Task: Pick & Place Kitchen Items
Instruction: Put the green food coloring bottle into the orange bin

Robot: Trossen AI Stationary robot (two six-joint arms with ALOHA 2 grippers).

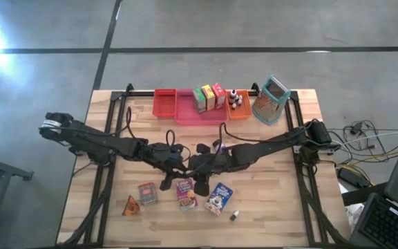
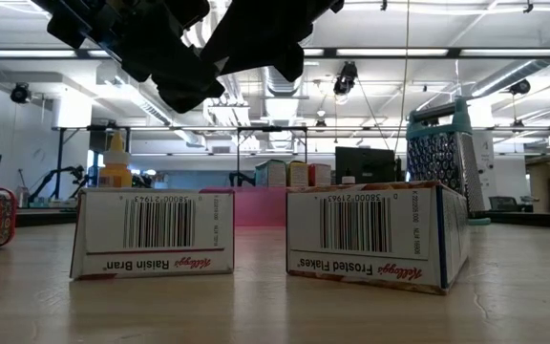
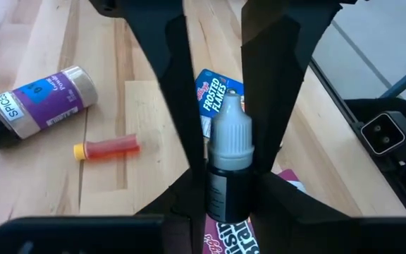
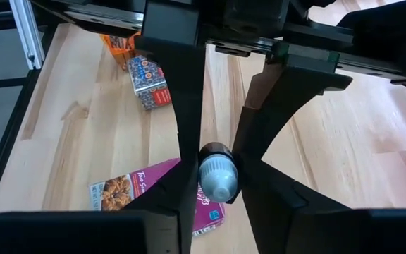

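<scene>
A small dark bottle with a pale grey cap [image 3: 230, 137] hangs in the air over the middle of the table. Both my grippers are shut on it, the left gripper [image 3: 228, 194] coming from the table's left and the right gripper [image 4: 219, 189] from its right. In the high view the two [image 1: 178, 166] [image 1: 202, 166] meet tip to tip and hide the bottle. Below them a Raisin Bran box [image 1: 186, 193] and a Frosted Flakes box [image 1: 219, 197] lie flat on the wood. My left gripper pinches the bottle's dark body [image 3: 225, 204], below the cap, between its two fingers. The fingers slant down from the table's left. The bottle is lifted clear, its cap pointing away toward the right arm. My right gripper has its two fingers on either side of the bottle's cap end [image 4: 219, 180]. It comes slanting down from the table's right, facing the cap. The exact line of touch is hidden by the fingers.
Near the front lie a small box [image 1: 147, 193], an orange wedge [image 1: 130, 205] and a tiny item [image 1: 234, 216]. A spice jar [image 3: 34, 102] and a red tube [image 3: 108, 148] lie under the arms. Red [image 1: 164, 102], pink [image 1: 197, 115] and orange [image 1: 238, 112] trays, standing boxes [image 1: 209, 97] and a grater [image 1: 271, 100] line the far edge.
</scene>
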